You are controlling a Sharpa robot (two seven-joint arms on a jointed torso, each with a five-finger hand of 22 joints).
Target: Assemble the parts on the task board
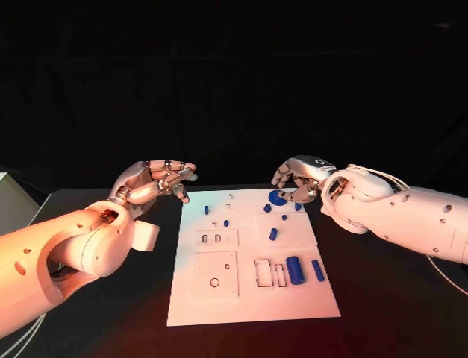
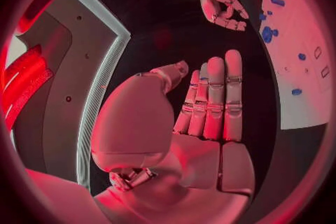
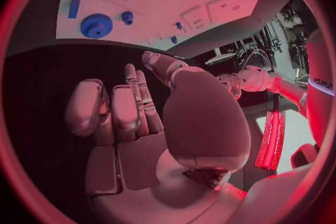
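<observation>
1. The silver many-fingered left hand [image 1: 156,181] is hovering off the far left corner of the board. In the left wrist view its fingers [image 2: 213,101] are standing nearly straight, side by side, with the thumb apart; nothing is lying in the palm.
2. The silver many-fingered right hand [image 1: 301,177] is hanging over the far right corner of the board. In the right wrist view its fingers [image 3: 119,112] are bending inward, and nothing is showing between them and the thumb.
3. The white rectangular task board [image 1: 245,298] is lying flat in the middle of the black table [image 1: 395,298], its long axis running away from the robot.
4. The round blue toothed gear [image 1: 278,198] is lying flat on the far end of the board, just beneath the right hand.
5. The thick blue cylinder [image 1: 294,269] is lying on its side at the near right of the board, its long axis pointing along the board's length. The thinner blue rod [image 1: 318,270] is lying just beside it, parallel.
6. The short blue peg [image 1: 272,234] is lying near the board's middle, likewise lengthwise.
7. Smaller blue pieces are sitting scattered across the far end; their orientation cannot be told.
8. Lettering is showing on the white arm at the rim of the right wrist view; it cannot be read reliably.
</observation>
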